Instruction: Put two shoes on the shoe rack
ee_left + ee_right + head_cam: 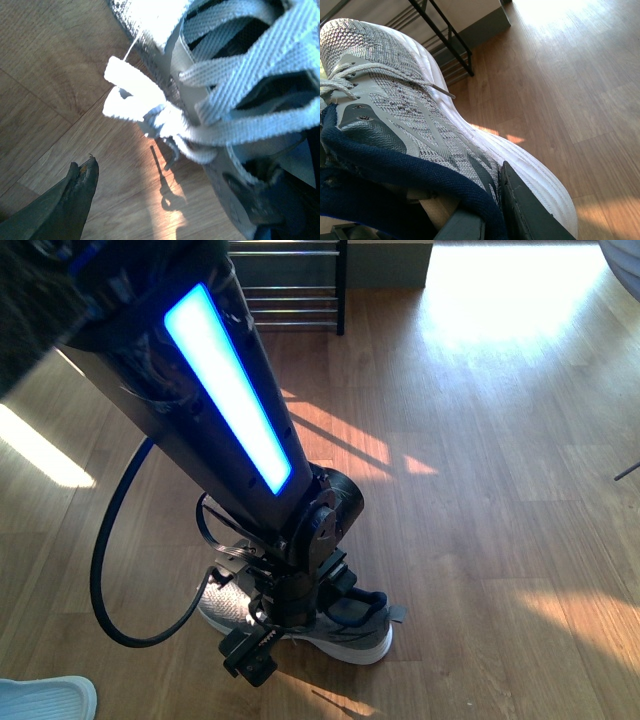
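The left pincer (288, 620) hangs over the grey knit white-soled sneaker (340, 625) on the wood floor (480, 490), apparently spread to straddle it, one finger (77, 197) clear of the laces, while the right pincer (495, 215) clenches the navy collar of the other grey sneaker (395, 110), held short of the black-framed chrome-rod shoe rack (290, 285).

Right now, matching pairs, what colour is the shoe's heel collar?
Navy blue collar on the shoe; right wrist view shows it best.
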